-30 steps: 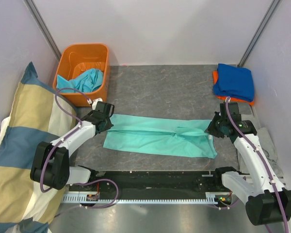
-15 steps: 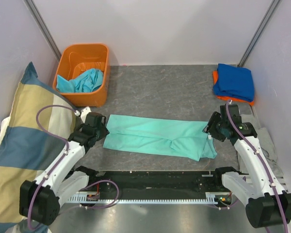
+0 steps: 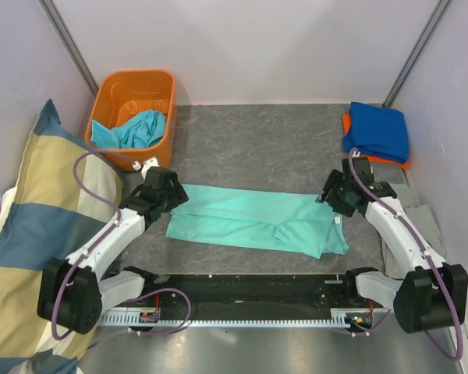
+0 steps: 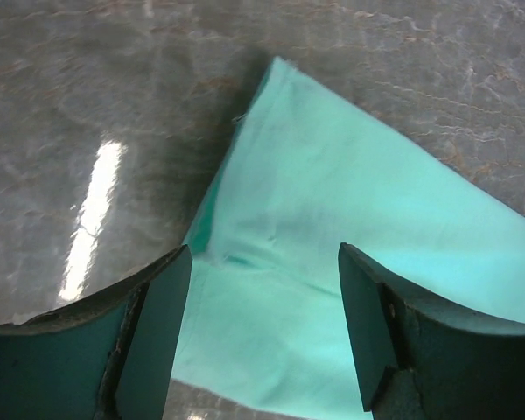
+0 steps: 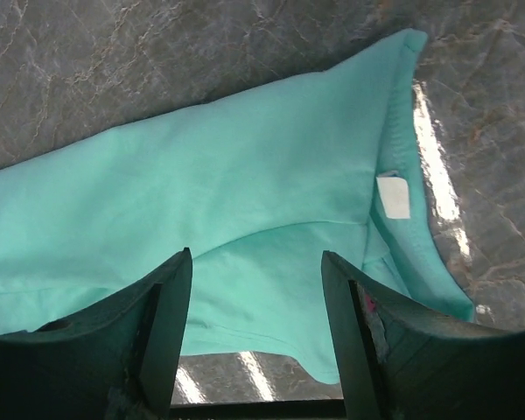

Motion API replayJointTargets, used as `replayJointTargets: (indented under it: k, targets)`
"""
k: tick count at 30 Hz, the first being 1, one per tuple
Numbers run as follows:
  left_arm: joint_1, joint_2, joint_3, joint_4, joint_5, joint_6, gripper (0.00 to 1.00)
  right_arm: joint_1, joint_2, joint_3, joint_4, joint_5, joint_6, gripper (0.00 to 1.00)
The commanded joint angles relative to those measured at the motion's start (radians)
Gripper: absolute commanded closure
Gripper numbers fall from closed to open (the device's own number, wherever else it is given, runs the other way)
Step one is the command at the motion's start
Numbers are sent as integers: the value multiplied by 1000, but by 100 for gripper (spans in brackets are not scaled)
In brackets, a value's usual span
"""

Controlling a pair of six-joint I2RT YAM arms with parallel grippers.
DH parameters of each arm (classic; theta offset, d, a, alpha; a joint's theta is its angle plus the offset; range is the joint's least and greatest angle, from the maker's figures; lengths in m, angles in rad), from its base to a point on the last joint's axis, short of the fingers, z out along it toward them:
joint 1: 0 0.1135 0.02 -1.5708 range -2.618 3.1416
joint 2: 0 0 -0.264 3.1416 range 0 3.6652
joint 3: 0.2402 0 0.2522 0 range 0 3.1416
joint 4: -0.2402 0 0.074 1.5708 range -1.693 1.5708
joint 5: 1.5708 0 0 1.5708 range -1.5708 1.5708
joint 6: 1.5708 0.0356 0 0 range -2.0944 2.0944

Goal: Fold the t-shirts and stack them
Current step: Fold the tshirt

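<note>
From above, the mint-teal t-shirt [image 3: 249, 218] lies as a long folded strip on the bench [image 3: 257, 140], one end beneath the left tool [image 3: 171, 199], the other beneath the right tool [image 3: 331, 196]. The left wrist view shows its tool spread wide and empty over the shirt's corner. The right wrist view shows the same there: wide, holding nothing.

You've got white links and black joints on left arm [image 3: 109, 234] and right arm [image 3: 399, 227], purple cable [image 3: 77, 173] looped along each; pincer fingers [image 4: 149, 341] dark teal.
</note>
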Motion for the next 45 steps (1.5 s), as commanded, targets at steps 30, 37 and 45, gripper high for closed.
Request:
replayJointTargets:
  k: [30,37,45]
  targets:
    - [-67,-19,105,24,-2,136,21,75,582,190,311,35,36,30]
    - [-67,82,171,168,109,257,0,76,534,249,296,44,4,30]
    - [-67,352,461,239,342,369,0,76,493,381,214,44,-33,30]
